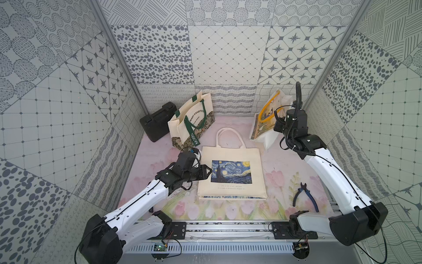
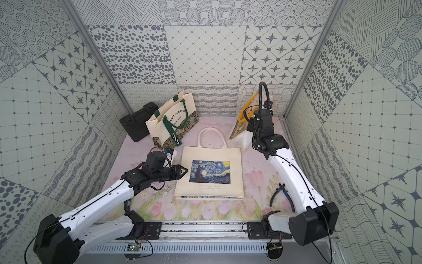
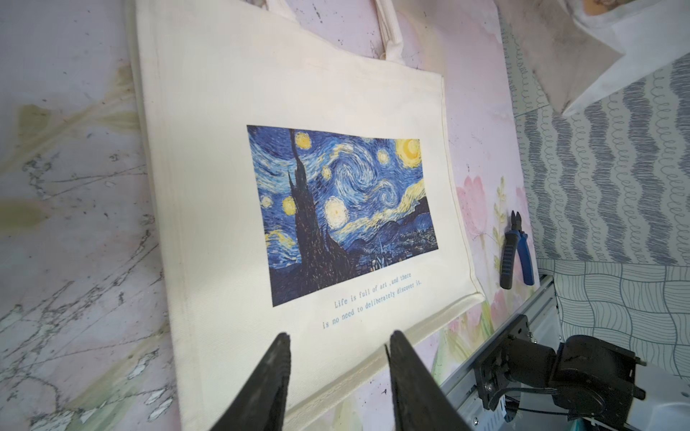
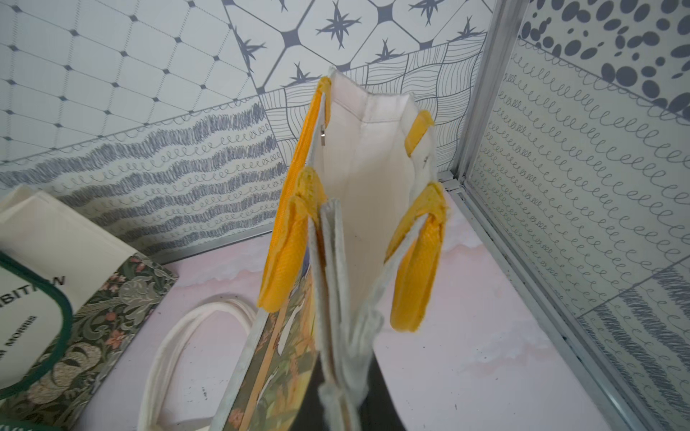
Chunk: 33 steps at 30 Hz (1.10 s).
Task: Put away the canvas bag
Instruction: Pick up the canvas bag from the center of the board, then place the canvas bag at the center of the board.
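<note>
**Flat tote at centre, right claw on the yellow bag**

The Starry Night canvas bag (image 1: pixel 231 173) lies flat in the middle of the table (image 1: pixel 285 164), print side up. Its cream handles point to 12 o'clock and its bottom edge to 6.

The left claw (image 3: pixel 338 336) sits at the bag's 9 o'clock edge, fingers spread with nothing between them. Both top views show its tips over the bag's border, though contact cannot be told.

At 1 o'clock, near the far corner, stands the yellow-handled bag (image 1: pixel 262 128), mouth gaping. The right claw (image 4: pixel 345 403) is pressed together on its rim — in the right wrist view the pale fabric bunches between the dark fingers.

A green-handled bag (image 1: pixel 191 121) stands at 11 o'clock, with a black case (image 1: pixel 156 122) just beside it toward 10. Pliers (image 1: pixel 304 196) lie at 4 o'clock.
</note>
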Available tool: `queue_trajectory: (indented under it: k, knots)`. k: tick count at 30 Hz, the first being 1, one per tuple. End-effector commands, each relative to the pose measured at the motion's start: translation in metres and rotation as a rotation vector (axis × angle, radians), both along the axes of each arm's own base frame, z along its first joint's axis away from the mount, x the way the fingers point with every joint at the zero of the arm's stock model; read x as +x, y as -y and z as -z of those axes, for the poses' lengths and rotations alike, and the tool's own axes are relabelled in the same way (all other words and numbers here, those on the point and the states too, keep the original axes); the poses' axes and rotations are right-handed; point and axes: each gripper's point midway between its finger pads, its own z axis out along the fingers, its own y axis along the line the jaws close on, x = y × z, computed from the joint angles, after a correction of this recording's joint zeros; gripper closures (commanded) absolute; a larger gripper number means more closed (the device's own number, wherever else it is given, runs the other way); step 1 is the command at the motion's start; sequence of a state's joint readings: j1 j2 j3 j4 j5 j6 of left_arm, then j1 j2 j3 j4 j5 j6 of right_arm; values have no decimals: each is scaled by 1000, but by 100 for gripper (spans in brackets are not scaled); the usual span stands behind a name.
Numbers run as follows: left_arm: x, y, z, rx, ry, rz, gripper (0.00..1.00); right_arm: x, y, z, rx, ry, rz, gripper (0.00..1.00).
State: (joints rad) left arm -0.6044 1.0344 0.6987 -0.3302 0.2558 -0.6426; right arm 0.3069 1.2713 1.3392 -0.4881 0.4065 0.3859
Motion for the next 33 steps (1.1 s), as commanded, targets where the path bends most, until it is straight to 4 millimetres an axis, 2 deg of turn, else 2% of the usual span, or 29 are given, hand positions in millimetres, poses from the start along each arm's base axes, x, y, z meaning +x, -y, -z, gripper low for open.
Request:
queue_trajectory:
  k: [1,4,10,15,21,28,33]
  knots:
    - [2,22,-19,-27,65,81,55,-18,-24,4,157,-37,-64,100]
    - [1,34,-27,-26,99,128,55,-32,-49,15,214,-62,-121,100]
    - [0,57,-53,-3,242,208,54,-57,-96,38,208,-123,-211,100]
    - [-6,73,-69,57,373,253,53,-70,-121,49,197,-135,-251,100]
    - [-13,86,-72,101,426,270,54,-72,-132,71,234,-192,-213,100]
    - [-8,85,-63,126,433,225,54,-68,-143,92,243,-222,-190,100]
    - [-2,101,-52,143,437,263,54,-64,-158,107,245,-278,-206,100]
